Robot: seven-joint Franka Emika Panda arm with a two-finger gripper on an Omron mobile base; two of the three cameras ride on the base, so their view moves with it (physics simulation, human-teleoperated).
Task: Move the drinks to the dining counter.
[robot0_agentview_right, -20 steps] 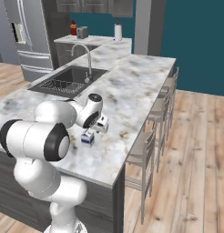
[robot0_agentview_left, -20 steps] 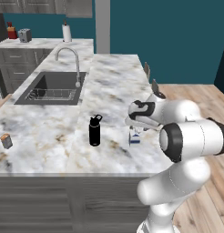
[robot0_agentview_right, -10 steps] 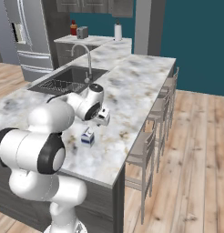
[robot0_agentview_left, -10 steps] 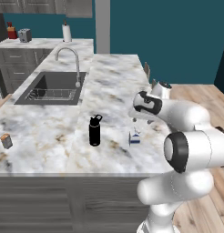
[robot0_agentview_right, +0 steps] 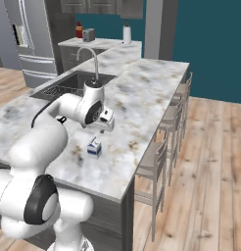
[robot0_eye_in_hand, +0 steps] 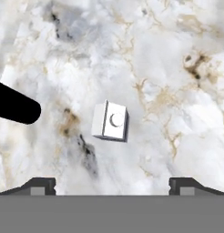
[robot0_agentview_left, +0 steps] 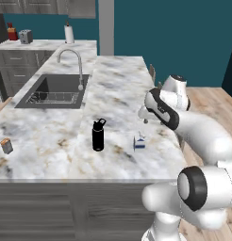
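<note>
Carton [robot0_agentview_left: 139,142] sits lower centre-right of the left base frame, upright on the marble counter [robot0_agentview_left: 118,89], near its front-right edge. In my hand view it's dead centre, seen from the top [robot0_eye_in_hand: 110,120], with nothing touching it. Gripper [robot0_agentview_left: 145,114] hangs above and a bit beyond it, jaws spread wide, empty: both tips sit at the far left and right of the bottom edge in the hand view, carton between them but well below.

Bottle [robot0_agentview_left: 98,135] stands left of the carton, mid-frame in the left base view, apart from it. In the hand view it's the black bar [robot0_eye_in_hand: 13,105] coming in from the left edge. Small orange container [robot0_agentview_left: 6,146] is at the far left of the left base frame, near the counter's front edge, well apart from both.

All three look to be on the long counter already, stools [robot0_agentview_right: 172,128] along its right side in the right base view. So I read the carton as placed. Can't say from here whether the other two count as done.

Handling, my guess:
- Carton: light, thin-walled, will crush or skid if squeezed hard. Take the two flat sides, mid-height, below the gabled top.
- Bottle: heaviest and stiffest, smooth round body, could rotate in the pads. Grip the body at mid-height, not the cap loop. Tall, so tips easily if nudged.
- Orange one: tiny, light, easy to knock over. Come in square, close gently.
</note>
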